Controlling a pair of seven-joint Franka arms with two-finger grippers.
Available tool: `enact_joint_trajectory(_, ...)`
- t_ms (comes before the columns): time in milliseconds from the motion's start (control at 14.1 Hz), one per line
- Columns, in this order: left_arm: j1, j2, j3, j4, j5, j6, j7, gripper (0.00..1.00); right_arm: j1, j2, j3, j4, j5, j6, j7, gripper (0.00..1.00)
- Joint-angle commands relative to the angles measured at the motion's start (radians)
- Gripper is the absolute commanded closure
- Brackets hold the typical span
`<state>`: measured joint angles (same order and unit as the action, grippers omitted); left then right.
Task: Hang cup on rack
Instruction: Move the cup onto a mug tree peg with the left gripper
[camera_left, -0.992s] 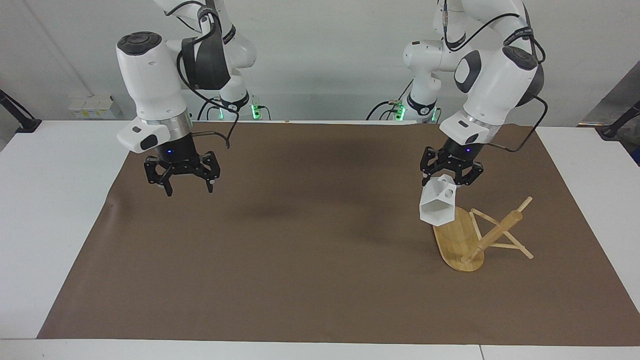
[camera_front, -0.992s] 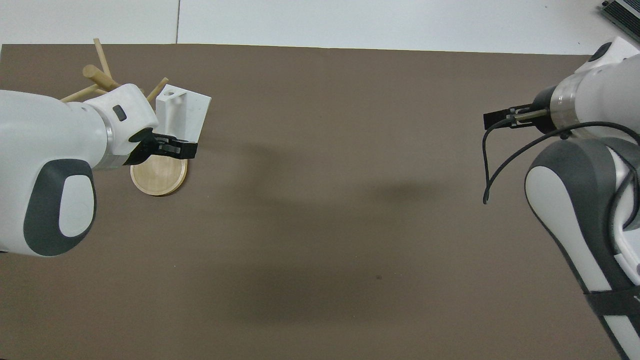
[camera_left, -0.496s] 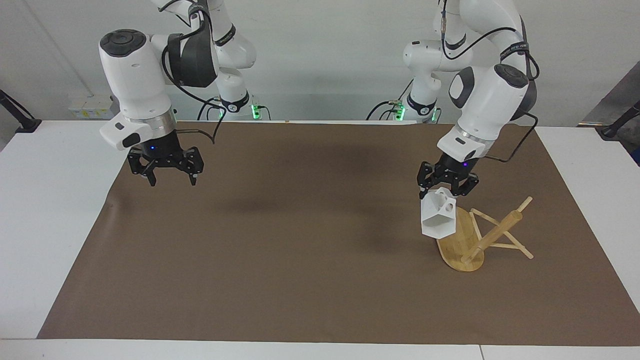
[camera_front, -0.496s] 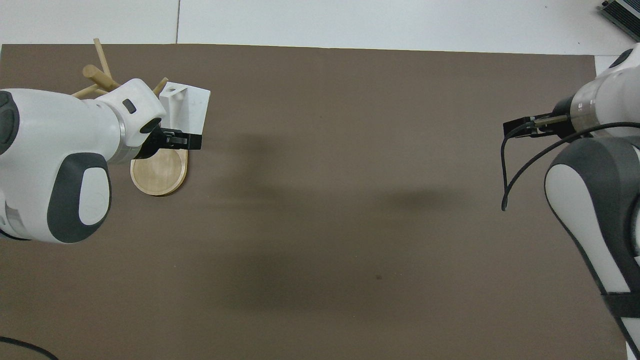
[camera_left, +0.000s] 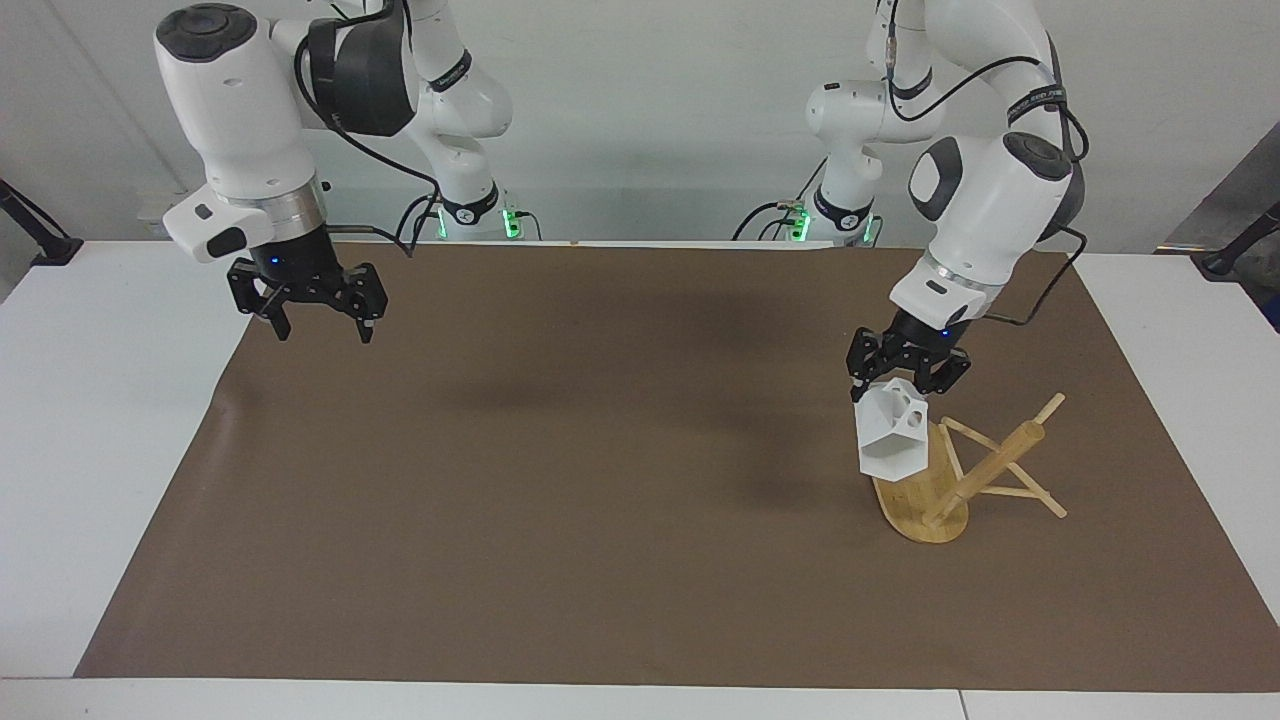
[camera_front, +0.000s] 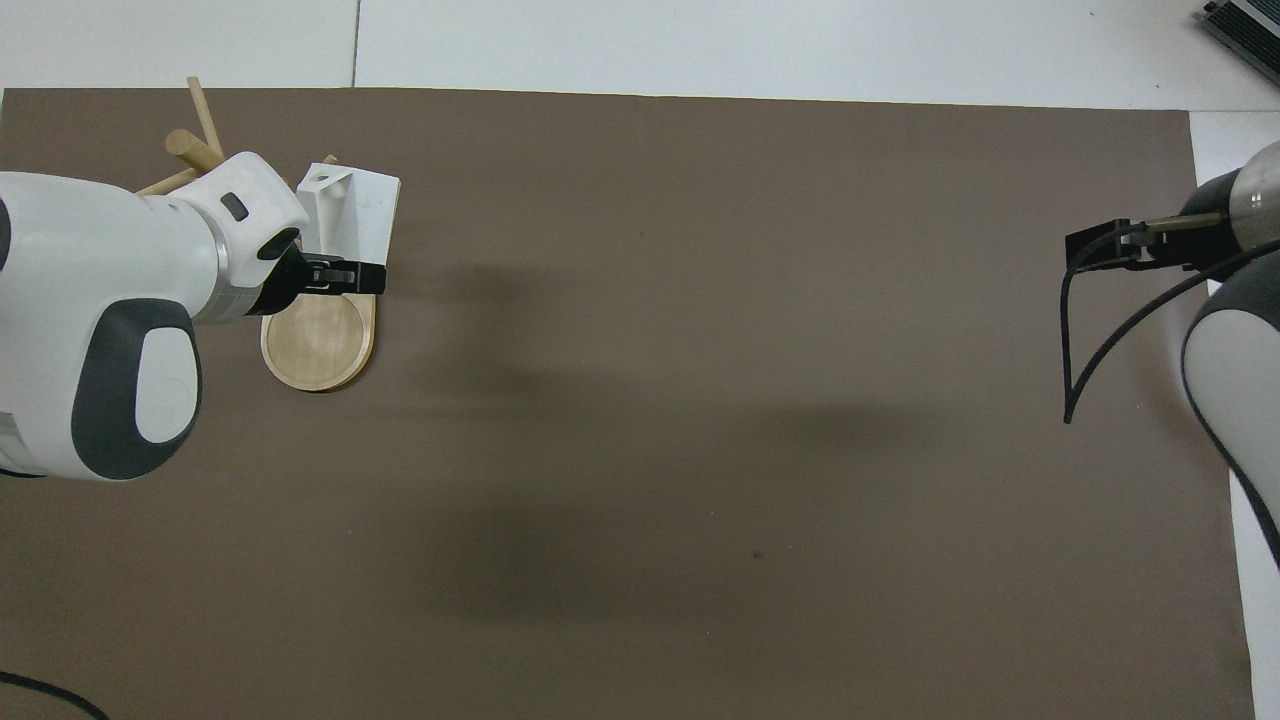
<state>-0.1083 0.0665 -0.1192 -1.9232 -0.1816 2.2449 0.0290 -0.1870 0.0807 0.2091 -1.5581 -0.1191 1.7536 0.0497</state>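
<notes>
The white faceted cup (camera_left: 893, 440) (camera_front: 355, 205) hangs in the air over the oval base of the bamboo rack (camera_left: 915, 505) (camera_front: 318, 345). My left gripper (camera_left: 905, 385) (camera_front: 345, 278) is shut on the cup's blocky handle end, and the cup's body points down toward the base. The rack's post (camera_left: 990, 468) slants away toward the left arm's end of the table, with thin pegs sticking out. My right gripper (camera_left: 324, 335) hangs open and empty, high over the mat's edge at the right arm's end of the table.
A brown mat (camera_left: 600, 480) covers most of the white table (camera_left: 90, 420). Nothing else lies on the mat. A black cable loops from the right arm's wrist (camera_front: 1075, 330).
My right gripper has risen and drawn back toward its own end of the table. My left gripper has shifted slightly toward the rack's post with the cup, which now hangs steeper.
</notes>
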Motion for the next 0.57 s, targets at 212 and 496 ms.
enact_joint_trajectory(212,0.021,-0.001,0.0,0.021,-0.016,-0.047,-0.014,1.0,-0.02,-0.001,-0.005,0.044,0.004,-0.046,0.064,0.0)
enact_joint_trajectory(496,0.022,-0.002,0.0,0.021,-0.047,-0.067,-0.017,1.0,-0.081,-0.001,-0.007,0.032,0.14,-0.017,0.041,0.0)
